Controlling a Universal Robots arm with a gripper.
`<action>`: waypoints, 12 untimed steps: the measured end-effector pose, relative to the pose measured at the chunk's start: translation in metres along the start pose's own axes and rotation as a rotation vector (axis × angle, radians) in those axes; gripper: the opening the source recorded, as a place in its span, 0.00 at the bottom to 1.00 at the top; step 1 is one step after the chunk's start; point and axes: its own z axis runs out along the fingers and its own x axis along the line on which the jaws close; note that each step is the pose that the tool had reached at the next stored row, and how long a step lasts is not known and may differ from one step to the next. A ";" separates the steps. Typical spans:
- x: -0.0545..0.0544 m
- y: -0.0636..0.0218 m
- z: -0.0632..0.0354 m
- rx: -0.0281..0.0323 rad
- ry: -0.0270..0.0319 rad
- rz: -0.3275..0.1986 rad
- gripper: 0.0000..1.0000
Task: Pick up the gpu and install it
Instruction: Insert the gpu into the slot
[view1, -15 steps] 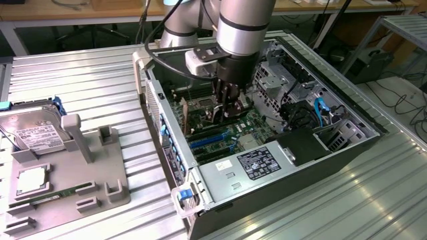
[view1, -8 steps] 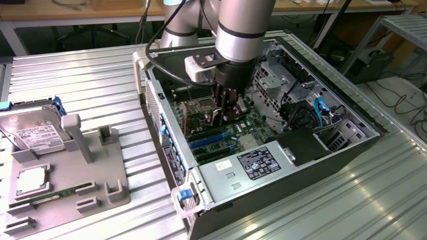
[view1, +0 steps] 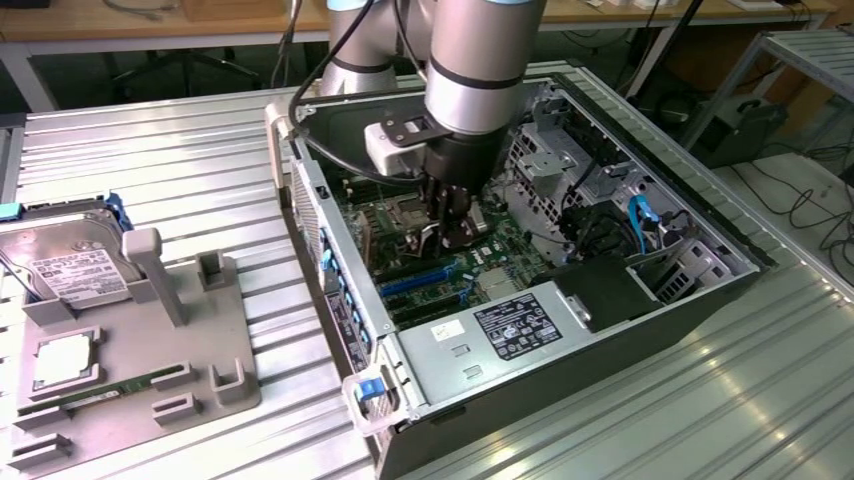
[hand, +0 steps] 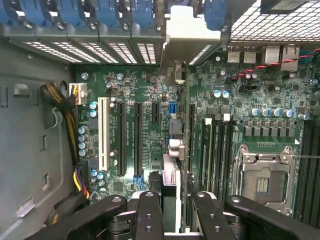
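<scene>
The gpu (hand: 170, 192) is a thin black card seen edge-on in the wrist view, standing upright over the motherboard's expansion slots, with its silver metal bracket (hand: 176, 72) at the far end against the case's rear slot openings. It is clamped between the gripper's fingers inside the open computer case.

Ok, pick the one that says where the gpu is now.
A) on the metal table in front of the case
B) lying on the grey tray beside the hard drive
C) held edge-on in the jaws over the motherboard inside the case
C: the gpu stands edge-on between the gripper jaws, above the motherboard slots inside the case.
</scene>
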 end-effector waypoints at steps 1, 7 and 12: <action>0.000 0.0011 0.0024 -0.0001 0.0001 0.001 0.27; 0.000 0.0036 0.0110 -0.0001 0.0001 0.003 0.27; 0.000 0.0050 0.0116 -0.0001 0.0003 0.003 0.27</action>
